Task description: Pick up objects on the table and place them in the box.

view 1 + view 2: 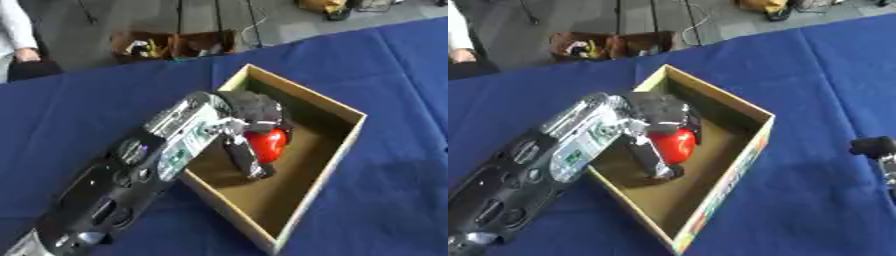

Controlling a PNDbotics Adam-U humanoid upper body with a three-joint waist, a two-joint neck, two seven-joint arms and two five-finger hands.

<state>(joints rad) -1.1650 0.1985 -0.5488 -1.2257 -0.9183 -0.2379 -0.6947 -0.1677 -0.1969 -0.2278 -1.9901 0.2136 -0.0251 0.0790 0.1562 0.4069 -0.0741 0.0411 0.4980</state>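
Red object (pixel 266 143): rounded, glossy, not identifiable beyond colour and shape. It sat inside the box (pixel 337 150), enclosed by the fingers (pixel 247 159) of the left hand (pixel 249 112), which were curled round it from above and from the near side; whether it rested on the box floor or hung just above could not be told.

Left hand: black with silver fittings, reaching over the box's near-left wall from the forearm in the lower left.

Box: open, shallow, cardboard-brown, set askew on the blue tabletop (pixel 394 190); nothing else showed in it, and the floor beyond and to the right of the fingers was bare.

Right hand (pixel 883 152): only a dark part showed at the edge of the right eye view, well apart from the fingers on their right; its fingers could not be made out.

Far side, past the tabletop: a low brown crate (pixel 175 44) of mixed items on the floor.

Risks, as judged: if released above the floor, the round object could roll against a wall; withdrawing with the fingers curled could drag it back out; the forearm lay close over the near wall and could shove the box.
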